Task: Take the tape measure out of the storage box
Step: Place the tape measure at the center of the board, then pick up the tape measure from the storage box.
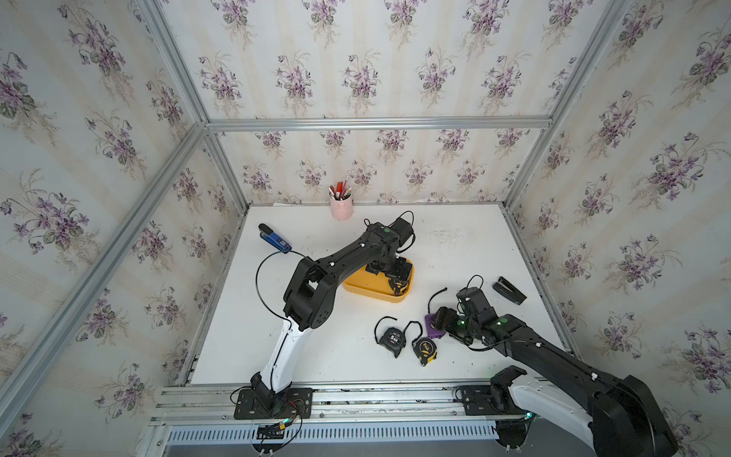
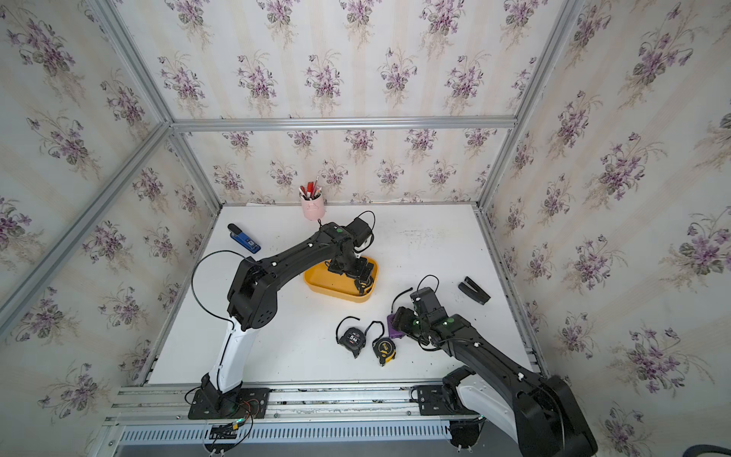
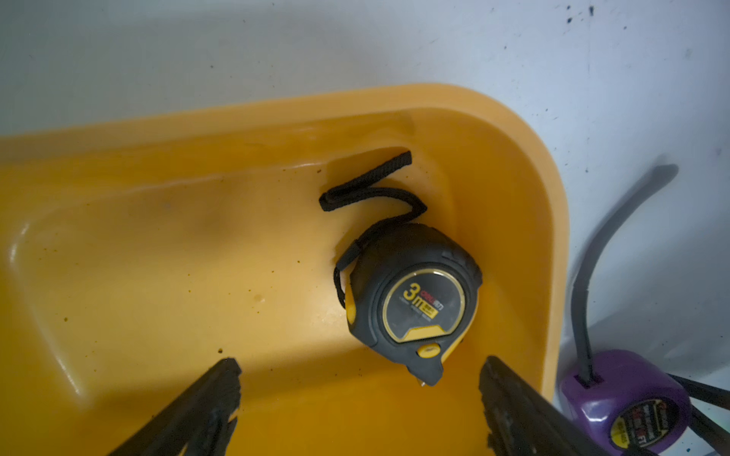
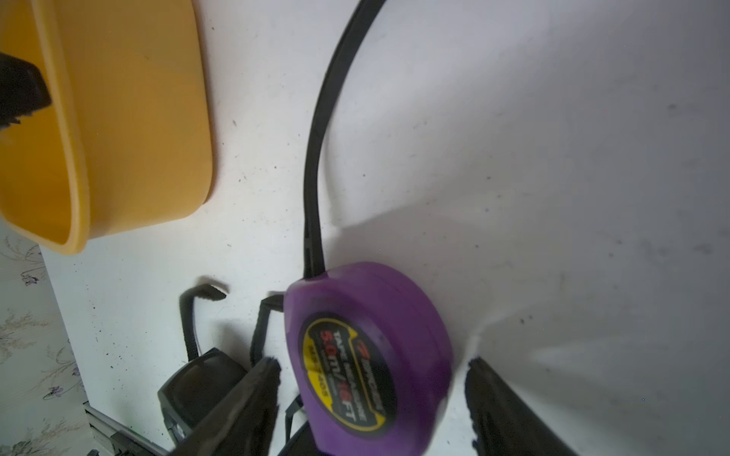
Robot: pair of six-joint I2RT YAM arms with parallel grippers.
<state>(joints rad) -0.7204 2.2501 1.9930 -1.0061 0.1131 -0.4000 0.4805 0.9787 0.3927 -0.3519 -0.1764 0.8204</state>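
Top view: the storage box (image 1: pixel 370 292) sits mid-bench, and my left gripper (image 1: pixel 393 277) hangs inside it.

Left wrist view: its fingers (image 3: pixel 213 398) are spread wide and hold nothing. The tape measure (image 3: pixel 414 304) lies flat, label up, in a box corner. Its long axis points at my fingertips, hook end nearest and strap trailing away.

Right wrist view: my right gripper (image 4: pixel 373 362) is parted astride the purple tape measure (image 4: pixel 355 312), unclamped.

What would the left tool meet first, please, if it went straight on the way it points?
Probably the black tape measure cornered in the yellow box; depth is unclear, so its floor might come first.
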